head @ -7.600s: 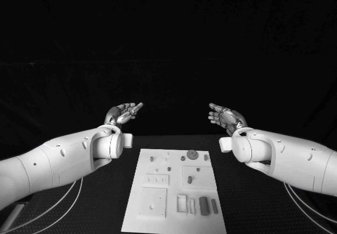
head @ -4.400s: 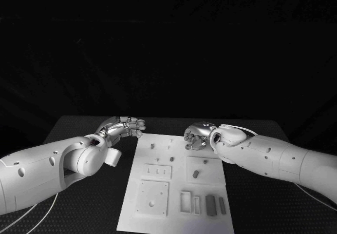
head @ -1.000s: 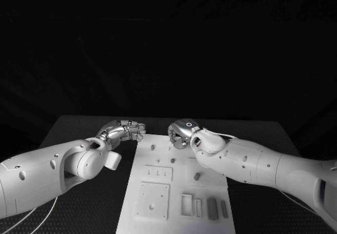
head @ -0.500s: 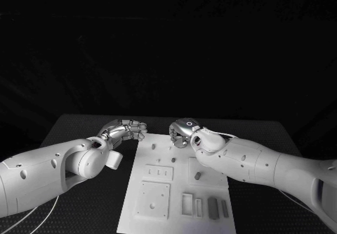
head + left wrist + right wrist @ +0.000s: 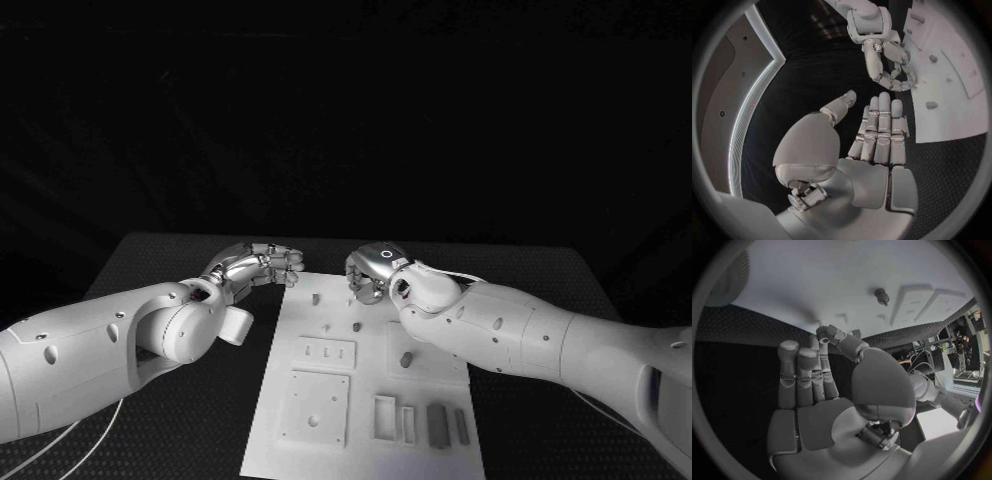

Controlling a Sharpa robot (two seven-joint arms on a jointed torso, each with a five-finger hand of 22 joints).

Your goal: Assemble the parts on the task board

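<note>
Left hand (image 5: 257, 268) mid-frame left of task board (image 5: 368, 372), fingers straight, together, empty. Right hand (image 5: 372, 272) over board's top edge, grip unclear.

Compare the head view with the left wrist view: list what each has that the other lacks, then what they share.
Head view, not left wrist view: the board's near end with its grey bars, and the left hand seen from outside, beside the board's far left corner.
Left wrist view, not head view: the left hand's palm, empty, fingers extended side by side.
Both: the right hand, fingers curled, over the board's far end, and small parts on the board.
</note>
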